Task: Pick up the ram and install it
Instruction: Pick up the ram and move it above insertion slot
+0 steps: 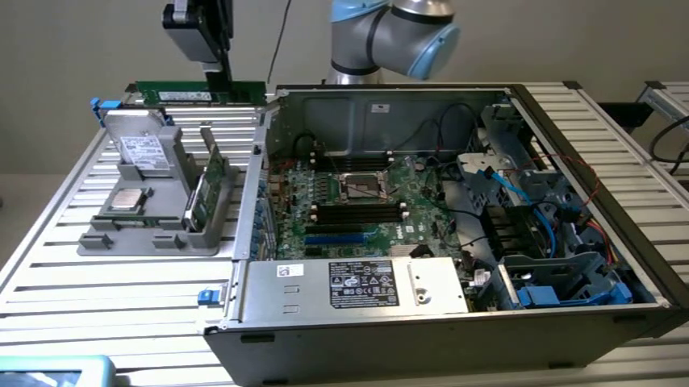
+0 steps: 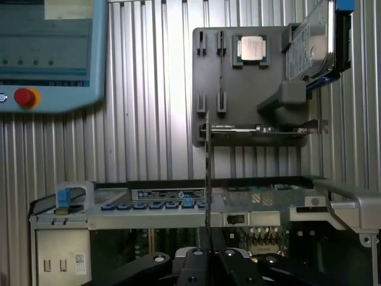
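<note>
My gripper (image 1: 219, 83) is shut on the ram (image 1: 183, 94), a long thin green stick with a white label. It hangs level high in the air, near the grey parts holder (image 1: 151, 230) and toward the exterior view's left of the open computer case (image 1: 646, 266). In the wrist view the ram (image 2: 207, 173) shows edge-on as a thin line rising from my gripper (image 2: 208, 253). The green motherboard (image 1: 415, 197) lies inside the case with its black memory slots (image 1: 356, 211) and a blue slot (image 1: 339, 239).
The grey holder carries a processor chip (image 1: 129, 200), a hard drive (image 1: 144, 151) and an upright green card (image 1: 205, 193). A power supply box (image 1: 356, 282) fills the case's near side, and cables and drive cages (image 1: 549, 266) crowd the exterior view's right. A teach pendant (image 2: 47, 53) lies on the slatted table (image 1: 97, 290).
</note>
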You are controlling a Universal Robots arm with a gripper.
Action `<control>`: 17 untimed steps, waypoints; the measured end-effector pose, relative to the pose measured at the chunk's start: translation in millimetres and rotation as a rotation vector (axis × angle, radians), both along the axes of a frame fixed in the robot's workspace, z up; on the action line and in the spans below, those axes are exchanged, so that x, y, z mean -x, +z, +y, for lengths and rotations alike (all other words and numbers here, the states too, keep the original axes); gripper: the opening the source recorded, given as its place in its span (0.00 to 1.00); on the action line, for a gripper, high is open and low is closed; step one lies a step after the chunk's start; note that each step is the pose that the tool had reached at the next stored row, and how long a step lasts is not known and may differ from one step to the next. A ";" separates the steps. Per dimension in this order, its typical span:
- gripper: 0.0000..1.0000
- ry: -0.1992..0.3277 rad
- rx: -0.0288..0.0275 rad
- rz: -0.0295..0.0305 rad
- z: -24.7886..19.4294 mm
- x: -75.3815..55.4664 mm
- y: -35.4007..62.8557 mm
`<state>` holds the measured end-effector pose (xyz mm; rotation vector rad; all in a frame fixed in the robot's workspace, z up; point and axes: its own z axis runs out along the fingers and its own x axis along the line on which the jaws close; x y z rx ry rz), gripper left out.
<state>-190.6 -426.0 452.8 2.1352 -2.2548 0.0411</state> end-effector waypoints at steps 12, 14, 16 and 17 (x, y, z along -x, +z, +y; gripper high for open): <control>0.12 0.000 -0.0055 0.0010 0.1 -54.9 1.0; 0.12 0.000 -0.0067 0.0014 0.1 -63.7 1.1; 0.12 0.000 -0.0078 0.0017 0.2 -72.8 1.1; 0.12 0.000 -0.0084 0.0019 0.2 -77.7 1.1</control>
